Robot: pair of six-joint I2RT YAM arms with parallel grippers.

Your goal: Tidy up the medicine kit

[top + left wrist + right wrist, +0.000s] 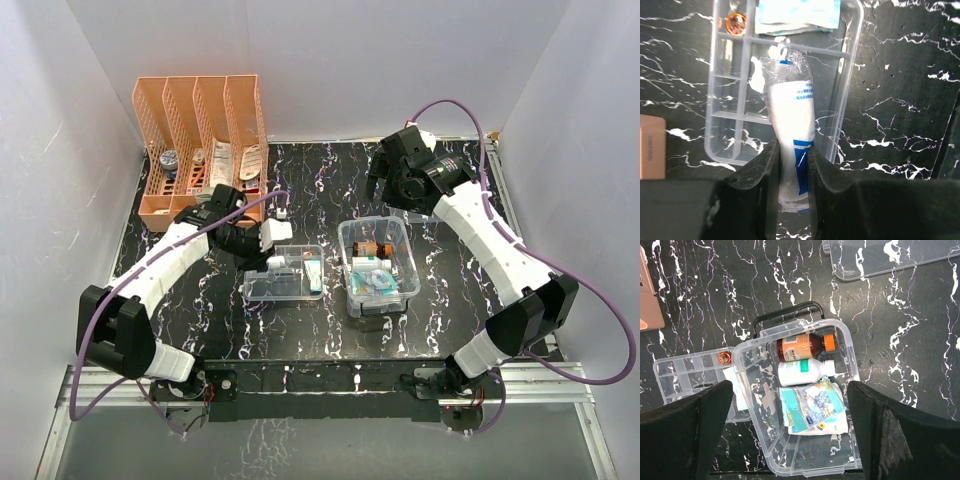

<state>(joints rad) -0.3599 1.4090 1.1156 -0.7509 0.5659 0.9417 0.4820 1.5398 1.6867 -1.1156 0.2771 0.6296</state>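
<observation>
Left pincer point(792, 152) clamps wrapped tube point(790, 110) over tray point(847, 90), 9 o'clock of box point(805, 457), presumably to slot it; right pincer point(790, 385) gapes empty above box.

Orange rack point(245, 110) — divided tray point(262, 286)

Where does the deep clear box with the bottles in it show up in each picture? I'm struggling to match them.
Overhead view: the deep clear box sits just right of centre.
Left wrist view: not in it.
Right wrist view: the deep clear box fills the middle, lid off.
Shared landmark: the shallow divided tray, left of the box overhead, upper left in the left wrist view, at the left edge in the right wrist view.
</observation>
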